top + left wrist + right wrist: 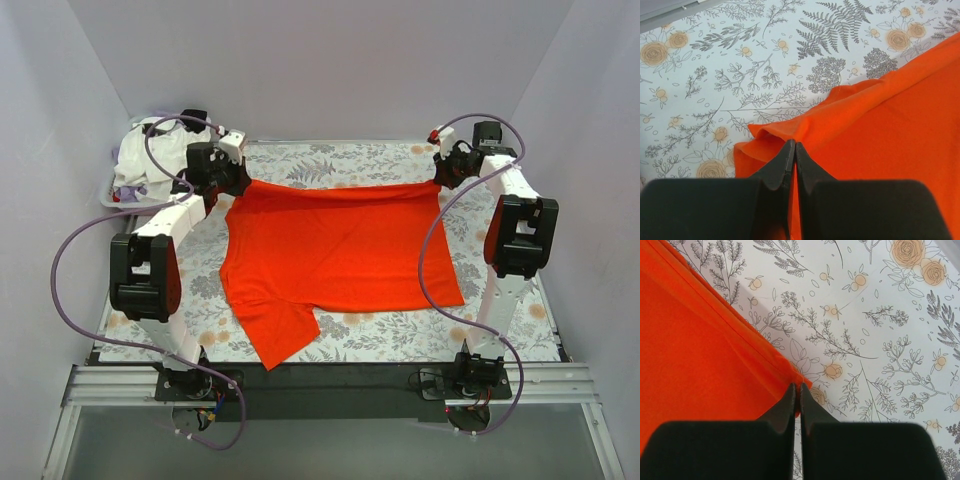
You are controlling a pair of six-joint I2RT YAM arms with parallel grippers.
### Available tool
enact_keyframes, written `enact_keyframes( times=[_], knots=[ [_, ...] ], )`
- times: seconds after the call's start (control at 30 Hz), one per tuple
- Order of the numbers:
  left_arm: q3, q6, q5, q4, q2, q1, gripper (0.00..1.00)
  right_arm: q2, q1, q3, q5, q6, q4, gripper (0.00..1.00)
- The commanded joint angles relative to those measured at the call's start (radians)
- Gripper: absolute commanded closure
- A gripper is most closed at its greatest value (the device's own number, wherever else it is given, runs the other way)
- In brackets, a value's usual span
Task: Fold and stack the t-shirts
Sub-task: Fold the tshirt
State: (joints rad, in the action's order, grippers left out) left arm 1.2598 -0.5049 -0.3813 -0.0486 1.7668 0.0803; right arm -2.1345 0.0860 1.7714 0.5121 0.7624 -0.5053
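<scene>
The orange-red t-shirt (335,255) lies spread on the floral cloth, one sleeve pointing to the near edge. My left gripper (243,182) is shut on its far left corner; in the left wrist view the gripper (792,146) pinches a bunched fold of the shirt (880,125). My right gripper (440,180) is shut on the far right corner; in the right wrist view the gripper (798,388) clamps the tip of the shirt's hem (700,350). The far edge is stretched between them. White t-shirts (145,160) lie heaped at the far left.
The grey-and-orange floral cloth (340,160) covers the table under the shirt. The white heap sits in a grey tray (112,203) at the far left corner. White walls close in on three sides. Purple cables loop beside both arms.
</scene>
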Motion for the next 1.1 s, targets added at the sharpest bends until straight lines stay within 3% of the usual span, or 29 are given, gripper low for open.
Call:
enact_keyframes(
  times=[0.0, 0.57, 1.07],
  knots=[
    [-0.049, 0.039, 0.005, 0.013, -0.095, -0.014, 1.00, 0.070, 0.015, -0.021, 0.017, 0.054, -0.015, 0.99],
    [-0.246, 0.078, -0.014, -0.031, -0.127, -0.013, 1.00, 0.056, 0.014, -0.130, -0.044, 0.186, -0.058, 0.99],
    [-0.290, 0.094, 0.016, -0.051, -0.049, 0.003, 1.00, 0.038, -0.003, -0.161, -0.107, 0.259, -0.062, 0.99]
  ],
)
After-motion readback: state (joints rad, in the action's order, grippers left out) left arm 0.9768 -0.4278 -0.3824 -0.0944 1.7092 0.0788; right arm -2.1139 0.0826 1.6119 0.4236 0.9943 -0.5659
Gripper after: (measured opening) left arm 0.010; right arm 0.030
